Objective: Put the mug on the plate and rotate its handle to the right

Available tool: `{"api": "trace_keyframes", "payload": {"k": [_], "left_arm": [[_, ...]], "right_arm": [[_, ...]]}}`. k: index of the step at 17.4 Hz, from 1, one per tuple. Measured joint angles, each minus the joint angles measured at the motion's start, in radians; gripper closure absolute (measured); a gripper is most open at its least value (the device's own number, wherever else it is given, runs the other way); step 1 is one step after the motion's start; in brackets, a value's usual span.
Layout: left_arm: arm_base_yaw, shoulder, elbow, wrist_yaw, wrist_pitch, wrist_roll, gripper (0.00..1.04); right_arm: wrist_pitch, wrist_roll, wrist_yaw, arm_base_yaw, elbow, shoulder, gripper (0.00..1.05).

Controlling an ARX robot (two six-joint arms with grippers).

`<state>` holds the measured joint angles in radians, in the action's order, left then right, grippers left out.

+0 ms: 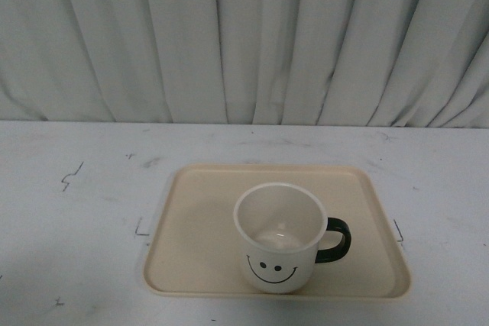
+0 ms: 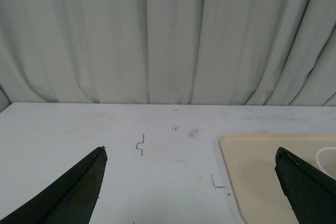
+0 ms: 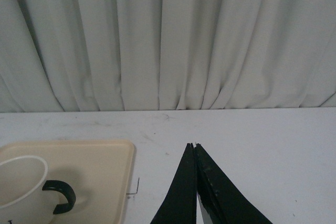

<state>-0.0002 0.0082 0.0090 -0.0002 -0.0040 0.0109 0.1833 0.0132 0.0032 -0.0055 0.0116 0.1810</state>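
On the plate point(image 1: 199, 211) stands the mug point(image 1: 279, 238), handle point(image 1: 336, 240) pointing right; left fingers point(image 2: 79, 192) spread, right fingers point(image 3: 186, 192) pressed together.

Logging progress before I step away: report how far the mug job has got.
Looks done: the mug stands upright on the plate, and its handle points to the robot's right. In hand: nothing; the left gripper is open over bare table and the right gripper is shut, empty, beside the plate. Left: apparently nothing.
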Motion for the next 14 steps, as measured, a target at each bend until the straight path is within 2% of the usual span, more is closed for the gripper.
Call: {"api": "trace_keyframes", "payload": {"k": [1, 2, 6, 7, 11, 12, 14], "left_arm": [[0.000, 0.000, 0.000, 0.000, 0.000, 0.000, 0.07], [0.000, 0.000, 0.000, 0.000, 0.000, 0.000, 0.07], [0.000, 0.000, 0.000, 0.001, 0.000, 0.000, 0.07], [0.000, 0.000, 0.000, 0.000, 0.000, 0.000, 0.07], [0.000, 0.000, 0.000, 0.000, 0.000, 0.000, 0.07], [0.000, 0.000, 0.000, 0.000, 0.000, 0.000, 0.07], [0.000, 0.000, 0.000, 0.000, 0.000, 0.000, 0.07]], "right_arm": [[-0.015, 0.000, 0.000, 0.000, 0.000, -0.013, 1.03], [-0.180, -0.001, -0.003, 0.000, 0.000, -0.124, 1.03], [-0.190, -0.002, -0.003, 0.000, 0.000, -0.176, 1.03], [-0.186, -0.002, -0.003, 0.000, 0.000, -0.177, 0.97], [-0.187, -0.002, -0.003, 0.000, 0.000, -0.177, 0.50], [-0.187, -0.002, -0.003, 0.000, 0.000, -0.177, 0.43], [-0.188, -0.002, -0.003, 0.000, 0.000, -0.177, 0.19]]}}
